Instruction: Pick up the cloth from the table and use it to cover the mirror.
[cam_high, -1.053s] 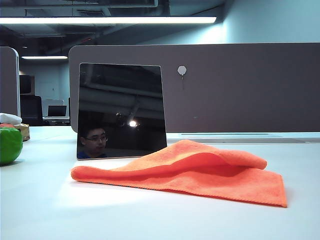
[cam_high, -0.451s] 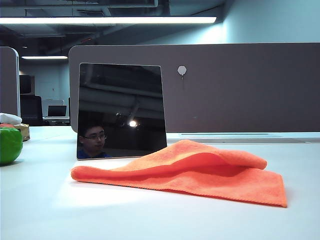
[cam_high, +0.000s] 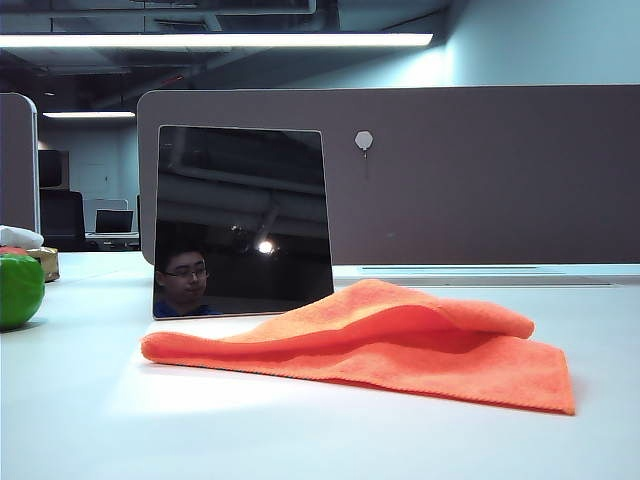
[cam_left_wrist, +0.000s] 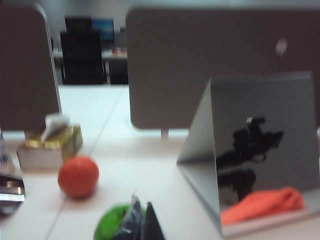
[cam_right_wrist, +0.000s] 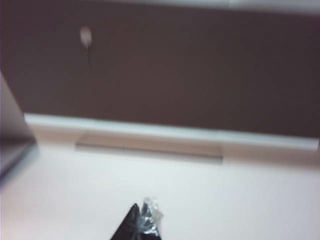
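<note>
A wide white surface (cam_high: 80, 420) carries an upright dark mirror (cam_high: 243, 220), and just in front of it lies a rumpled bright orange cloth (cam_high: 380, 345), untouched. The left tool (cam_left_wrist: 141, 222) and right tool (cam_right_wrist: 139, 225), both clenched and empty, hover well above the surface, apart from the cloth. To start well, they should probably open and pinch two cloth corners, keeping it spread.

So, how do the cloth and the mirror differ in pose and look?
The cloth lies low and rumpled on the table; the mirror stands upright behind it. The cloth is bright orange and soft-looking; the mirror is dark, flat and reflective. The cloth spreads wider; the mirror rises taller. Both are roughly rectangular.
</note>
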